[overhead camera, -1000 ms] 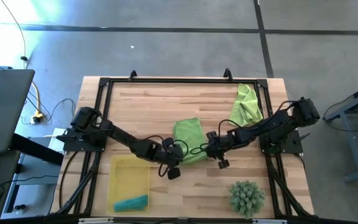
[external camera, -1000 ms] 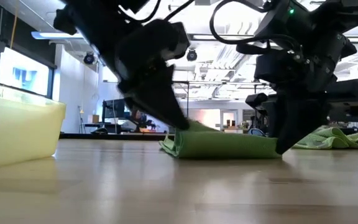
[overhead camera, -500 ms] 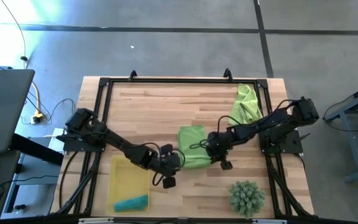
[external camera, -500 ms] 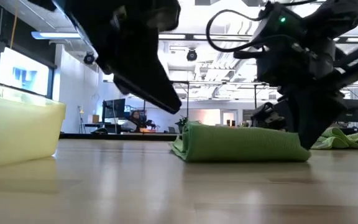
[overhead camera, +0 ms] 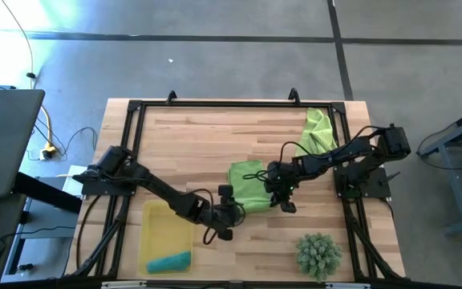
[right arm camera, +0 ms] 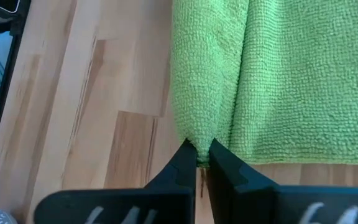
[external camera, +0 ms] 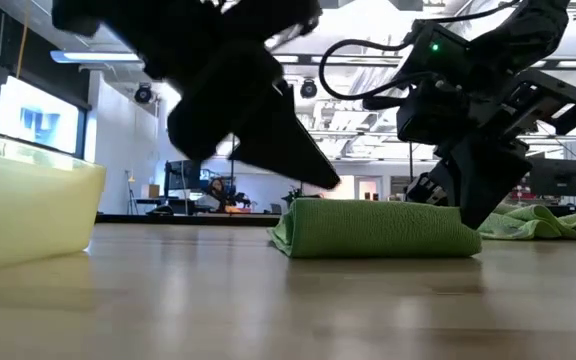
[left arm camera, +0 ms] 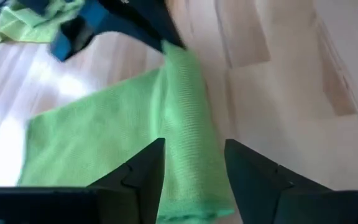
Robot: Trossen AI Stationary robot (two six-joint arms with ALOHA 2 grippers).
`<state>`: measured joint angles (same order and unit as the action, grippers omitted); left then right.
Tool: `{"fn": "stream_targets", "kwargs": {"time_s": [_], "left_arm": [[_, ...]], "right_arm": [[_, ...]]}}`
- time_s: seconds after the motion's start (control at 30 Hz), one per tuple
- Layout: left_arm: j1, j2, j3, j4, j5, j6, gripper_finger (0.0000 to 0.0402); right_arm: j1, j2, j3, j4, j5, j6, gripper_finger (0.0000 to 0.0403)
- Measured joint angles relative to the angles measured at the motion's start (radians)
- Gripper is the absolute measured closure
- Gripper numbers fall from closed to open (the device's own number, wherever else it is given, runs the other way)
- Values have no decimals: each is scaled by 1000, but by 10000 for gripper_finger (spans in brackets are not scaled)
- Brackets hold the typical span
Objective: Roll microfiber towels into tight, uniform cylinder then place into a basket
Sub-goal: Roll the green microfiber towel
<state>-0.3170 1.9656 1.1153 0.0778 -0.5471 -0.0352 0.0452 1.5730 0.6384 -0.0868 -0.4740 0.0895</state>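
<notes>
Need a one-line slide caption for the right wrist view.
Right gripper shut on the rolled edge of the lime green towel lying on the wooden table.

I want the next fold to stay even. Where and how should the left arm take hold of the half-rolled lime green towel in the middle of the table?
Probably at the free end of the rolled edge of the half-rolled lime green microfiber towel, coming from the towel's left side. The right gripper already pinches the roll's other end, and the left gripper hangs open over the roll, its fingers astride the thick ridge. Pinching both layers there would keep the roll level.
</notes>
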Motion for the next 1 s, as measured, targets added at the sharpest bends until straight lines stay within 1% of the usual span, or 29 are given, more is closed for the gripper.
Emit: {"fn": "stream_targets", "kwargs": {"time_s": [0.17,0.23,0.4,0.5,0.6,0.73,0.8,0.9,1.0], "left_arm": [[17,44,4,3,27,-72,239],[23,52,-4,-44,27,-95,238],[40,77,-1,-47,80,-207,244],[44,86,0,-41,105,-283,268],[42,87,0,-39,130,-325,309],[44,86,-4,-29,158,-393,370],[51,84,-24,13,217,-457,389],[68,82,-79,138,310,-548,391],[77,85,-141,293,385,-614,389]], "right_arm": [[0,0,0,0,0,1,402],[0,0,0,4,0,1,402],[0,0,1,8,0,0,402],[0,0,1,9,1,-1,402],[0,0,1,11,12,-8,396],[0,-1,1,9,78,-26,363],[-2,-10,1,-4,83,-46,339],[-6,-37,2,-35,85,-77,304],[-6,-73,2,-61,87,-143,278]]}}
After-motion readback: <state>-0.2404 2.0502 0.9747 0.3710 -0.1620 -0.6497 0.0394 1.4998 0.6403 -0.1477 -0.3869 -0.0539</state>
